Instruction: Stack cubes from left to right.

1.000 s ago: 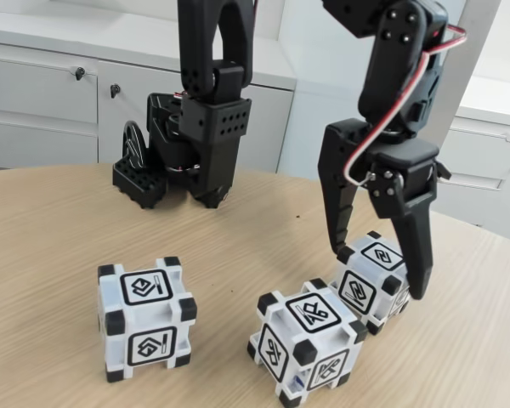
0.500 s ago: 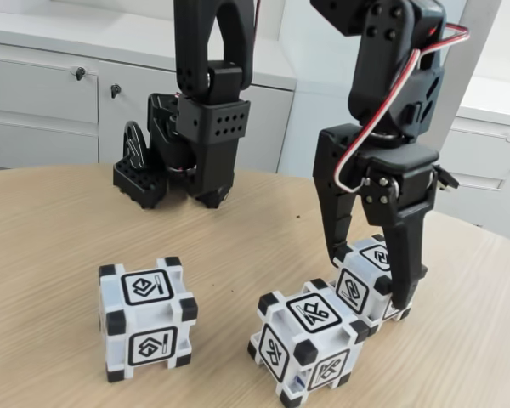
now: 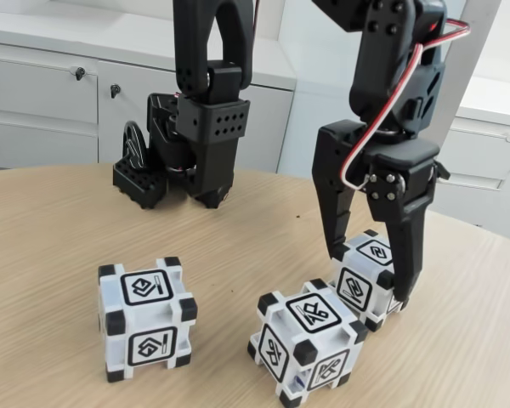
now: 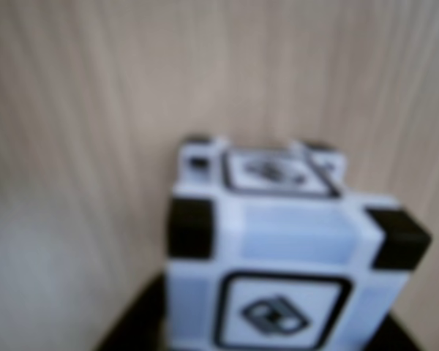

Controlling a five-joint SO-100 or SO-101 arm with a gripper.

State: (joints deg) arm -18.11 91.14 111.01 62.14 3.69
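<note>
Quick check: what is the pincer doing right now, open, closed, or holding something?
Pincer: closed on the right-hand cube in the fixed view, one finger on each side; the cube looks to be still on the table.

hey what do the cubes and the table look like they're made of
The cubes, such as the left one, look like moulded white plastic, smooth and slightly glossy, with matte black corner blocks and printed black-framed glyphs. The table shows pale wood grain with a flat, even sheen, so it is probably laminate or veneer; solid wood cannot be ruled out.
</note>
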